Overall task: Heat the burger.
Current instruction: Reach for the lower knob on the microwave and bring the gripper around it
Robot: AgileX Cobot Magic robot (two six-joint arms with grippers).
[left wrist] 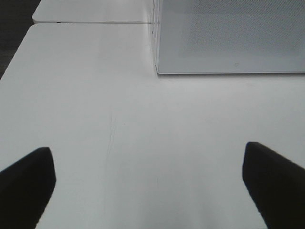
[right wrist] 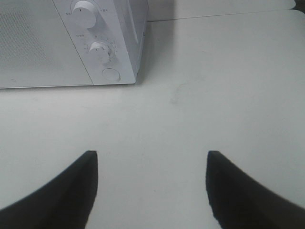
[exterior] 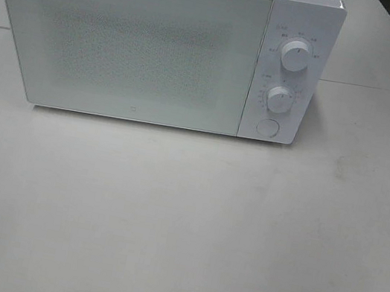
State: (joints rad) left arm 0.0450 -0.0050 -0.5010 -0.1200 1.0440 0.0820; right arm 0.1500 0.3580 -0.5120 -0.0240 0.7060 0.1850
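A white box-shaped microwave oven [exterior: 144, 46] with a speckled door stands near the far edge of the flat white table [exterior: 181, 227]. Its door is shut and faces the near edge. On the panel at its right side there are two round white knobs, the upper knob [exterior: 295, 56] and the lower knob [exterior: 280, 99], and under them a round white button [exterior: 267, 127].

The left gripper [left wrist: 147, 150] is released, its black jaws wide apart over bare table, near the oven's left front corner. The right gripper [right wrist: 151, 153] is also released and grasps nothing, near the oven's right front corner.

Where the burger is I cannot tell; no view shows it.
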